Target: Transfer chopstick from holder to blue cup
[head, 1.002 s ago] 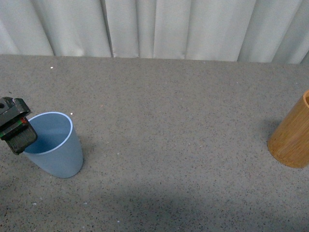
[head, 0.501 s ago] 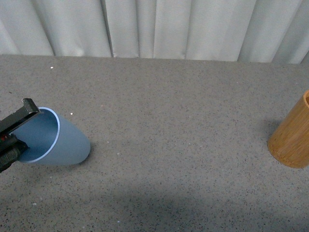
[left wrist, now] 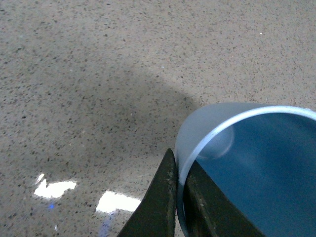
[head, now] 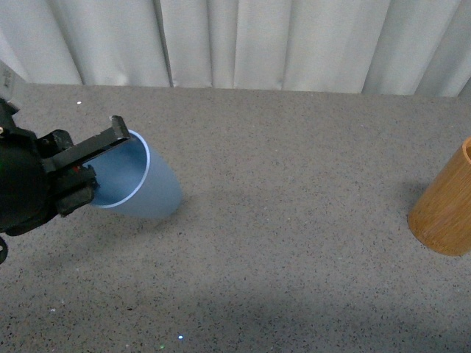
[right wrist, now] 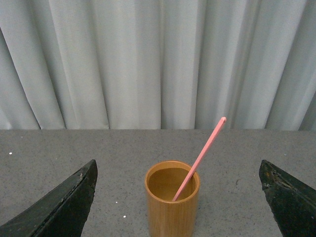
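Grey speckled table (head: 294, 243) bears the holder (head: 444, 213) upright at its far right. The right gripper (right wrist: 177, 165) faces the holder with its fingers spread wide, touching nothing. The blue cup (head: 143, 184) is well apart at the left and tilted. Its rim is pinched by the left gripper (left wrist: 178, 170), one finger inside and one outside. The chopstick (right wrist: 200, 157) leans in the holder, clear of both grippers.
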`<state>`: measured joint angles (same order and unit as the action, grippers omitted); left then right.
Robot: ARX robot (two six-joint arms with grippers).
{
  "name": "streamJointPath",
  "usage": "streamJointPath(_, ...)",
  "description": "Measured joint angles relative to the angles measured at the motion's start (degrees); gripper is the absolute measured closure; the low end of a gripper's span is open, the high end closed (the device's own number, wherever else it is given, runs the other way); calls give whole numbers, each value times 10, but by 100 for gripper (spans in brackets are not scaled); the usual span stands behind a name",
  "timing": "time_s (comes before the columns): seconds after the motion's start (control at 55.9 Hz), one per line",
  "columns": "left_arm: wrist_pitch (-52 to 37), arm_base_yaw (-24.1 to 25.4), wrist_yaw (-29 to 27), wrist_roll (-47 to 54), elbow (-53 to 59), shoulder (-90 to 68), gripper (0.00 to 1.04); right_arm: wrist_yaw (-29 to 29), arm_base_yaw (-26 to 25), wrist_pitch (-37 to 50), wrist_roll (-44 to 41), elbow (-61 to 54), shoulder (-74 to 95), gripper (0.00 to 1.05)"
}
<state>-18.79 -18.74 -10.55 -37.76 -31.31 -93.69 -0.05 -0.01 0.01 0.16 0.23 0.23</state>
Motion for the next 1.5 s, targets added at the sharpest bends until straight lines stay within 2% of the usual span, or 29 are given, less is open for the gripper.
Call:
streamJointPath(0.537,4,-89,-15,23,-54,-73,101,0,0,0,0,0,0,10)
streamJointPath(0.948,7,-99,-26,33,-55,-86,101,0,0,0,0,0,0,10)
streamJointPath(1.056,10,-102,-23,32,-55,-86,79,0,0,0,0,0,0,10)
streamJointPath(1.503,24,-119,-19,28,-56,-66,12,0,0,0,0,0,0,10)
